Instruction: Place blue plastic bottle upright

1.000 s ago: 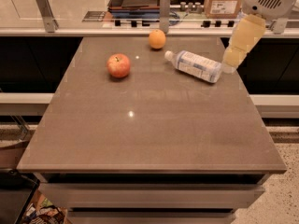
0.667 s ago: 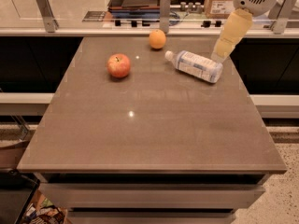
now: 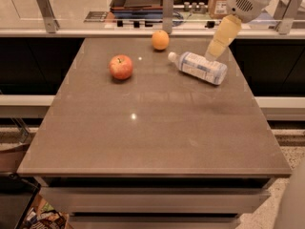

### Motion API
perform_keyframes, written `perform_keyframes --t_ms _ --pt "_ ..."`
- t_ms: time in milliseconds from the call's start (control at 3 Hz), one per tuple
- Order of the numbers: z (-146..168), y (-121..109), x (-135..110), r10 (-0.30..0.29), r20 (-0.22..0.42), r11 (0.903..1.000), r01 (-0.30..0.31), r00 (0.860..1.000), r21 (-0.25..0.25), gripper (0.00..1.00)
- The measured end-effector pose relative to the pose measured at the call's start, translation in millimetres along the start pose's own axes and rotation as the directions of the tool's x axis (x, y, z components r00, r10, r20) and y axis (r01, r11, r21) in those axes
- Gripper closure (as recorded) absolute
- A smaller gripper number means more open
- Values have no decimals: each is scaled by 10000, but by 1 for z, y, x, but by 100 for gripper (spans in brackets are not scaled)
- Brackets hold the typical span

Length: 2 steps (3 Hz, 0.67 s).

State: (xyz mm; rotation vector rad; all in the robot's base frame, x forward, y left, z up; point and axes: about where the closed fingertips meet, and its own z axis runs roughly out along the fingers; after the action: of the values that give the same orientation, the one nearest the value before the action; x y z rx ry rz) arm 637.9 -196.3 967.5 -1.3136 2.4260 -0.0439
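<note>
Blue plastic bottle (image 3: 198, 67) | on side (cap left) | pincer (image 3: 211, 55) just behind

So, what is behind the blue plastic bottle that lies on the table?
The gripper hangs just behind the lying blue plastic bottle. An orange sits farther back, to the left. The gripper covers part of the table there, and whether it touches the bottle cannot be told.

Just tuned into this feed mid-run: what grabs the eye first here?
The blue plastic bottle lies on its side at the far right of the table, its white cap turned toward the orange at the far edge. The hand hangs just above the bottle's far side, reaching in from the upper right. A red apple sits alone to the bottle's left.
</note>
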Motion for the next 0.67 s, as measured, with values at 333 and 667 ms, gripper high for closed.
perform_keyframes --t_ms 333,667 --pt "29 -9 -9 116 -106 9992 -120 9999 -386 0" --pt "66 -20 -30 120 -298 9981 -138 9995 -607 0"
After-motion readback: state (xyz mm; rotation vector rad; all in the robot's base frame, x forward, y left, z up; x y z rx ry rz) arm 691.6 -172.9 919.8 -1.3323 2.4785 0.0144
